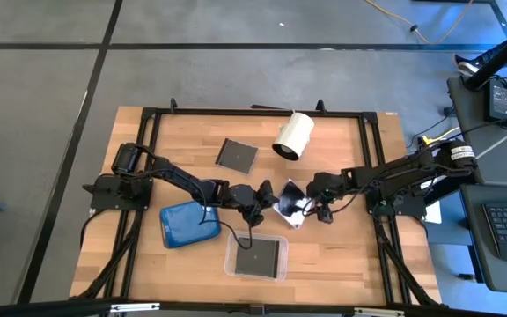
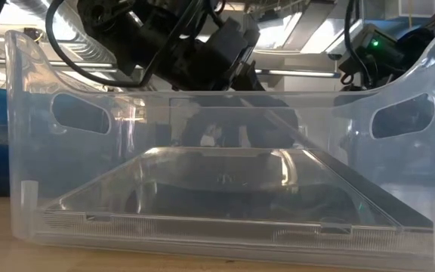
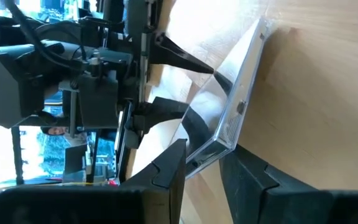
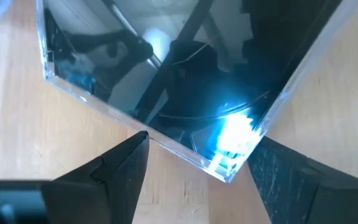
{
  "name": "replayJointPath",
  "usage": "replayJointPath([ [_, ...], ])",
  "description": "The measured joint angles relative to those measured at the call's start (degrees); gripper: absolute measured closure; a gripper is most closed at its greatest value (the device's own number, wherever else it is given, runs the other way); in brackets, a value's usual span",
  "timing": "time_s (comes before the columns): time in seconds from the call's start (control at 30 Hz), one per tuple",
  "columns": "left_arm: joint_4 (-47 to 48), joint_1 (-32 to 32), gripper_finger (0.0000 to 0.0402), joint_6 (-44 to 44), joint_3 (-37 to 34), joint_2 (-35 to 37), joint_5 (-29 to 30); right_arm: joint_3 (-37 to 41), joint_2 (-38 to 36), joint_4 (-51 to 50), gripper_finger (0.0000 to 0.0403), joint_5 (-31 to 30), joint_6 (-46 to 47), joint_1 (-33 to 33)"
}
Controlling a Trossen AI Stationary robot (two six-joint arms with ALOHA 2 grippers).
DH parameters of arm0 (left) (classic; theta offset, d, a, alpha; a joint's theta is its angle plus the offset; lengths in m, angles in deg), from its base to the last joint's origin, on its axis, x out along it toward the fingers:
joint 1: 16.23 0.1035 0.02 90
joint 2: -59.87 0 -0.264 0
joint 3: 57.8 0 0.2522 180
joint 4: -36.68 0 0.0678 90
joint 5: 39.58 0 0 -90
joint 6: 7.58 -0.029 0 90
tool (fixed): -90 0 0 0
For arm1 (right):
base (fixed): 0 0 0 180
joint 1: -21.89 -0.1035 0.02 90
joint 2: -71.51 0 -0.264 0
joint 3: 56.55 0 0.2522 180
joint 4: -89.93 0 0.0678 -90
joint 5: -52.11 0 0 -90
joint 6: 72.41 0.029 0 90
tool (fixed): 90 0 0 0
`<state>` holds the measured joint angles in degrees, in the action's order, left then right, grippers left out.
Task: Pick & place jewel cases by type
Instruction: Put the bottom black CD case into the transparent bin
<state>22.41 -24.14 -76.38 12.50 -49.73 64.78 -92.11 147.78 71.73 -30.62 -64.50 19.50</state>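
Note:
A dark jewel case (image 1: 290, 204) with a clear rim is held tilted at the table's middle, between my two grippers. My left gripper (image 1: 269, 201) reaches it from the left and is shut on its near corner (image 3: 224, 144). From the right, my right gripper (image 1: 309, 207) straddles the opposite corner (image 4: 229, 175). A second dark jewel case (image 1: 236, 155) lies flat toward the far edge. Another dark case (image 1: 258, 256) lies inside the clear tray (image 1: 231, 264). My left gripper pinches the jewel case's corner (image 3: 224, 144) between its two fingers, one on each flat face. The fingers come in from the table's left, slanting slightly down. The case stands tilted, with its faces off the tabletop. My right gripper spans the opposite corner with its jaws wide. One fingertip (image 4: 138, 142) sits against one edge and the other fingertip (image 4: 263, 152) against the adjoining edge. The fingers slant down from the table's right. The case is tilted in the hold.
A white cylinder (image 1: 293, 135) lies at the far middle. A blue tray (image 1: 189, 224) sits at the near left, under the left arm. The clear tray (image 2: 21, 151) fills the low view by the near edge. A black frame (image 1: 236, 111) borders the table.

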Motion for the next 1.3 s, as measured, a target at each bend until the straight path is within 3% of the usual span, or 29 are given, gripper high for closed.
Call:
replayJointPath([
  [0.3,1.2,0.0,0.0311,-0.1,0.0,0.0,0.1,0.0,0.0,-0.8,0.0136,2.3,6.6,0.0],
  [1.0,1.7,-0.4,0.0341,-4.6,0.0,0.0,0.5,0.2,-0.4,2.0,0.0136,3.2,6.8,0.0],
  [1.3,1.7,-1.8,0.0349,-5.8,0.0,0.0,2.6,0.3,-8.3,1.3,0.0136,5.5,6.8,-0.1],
])
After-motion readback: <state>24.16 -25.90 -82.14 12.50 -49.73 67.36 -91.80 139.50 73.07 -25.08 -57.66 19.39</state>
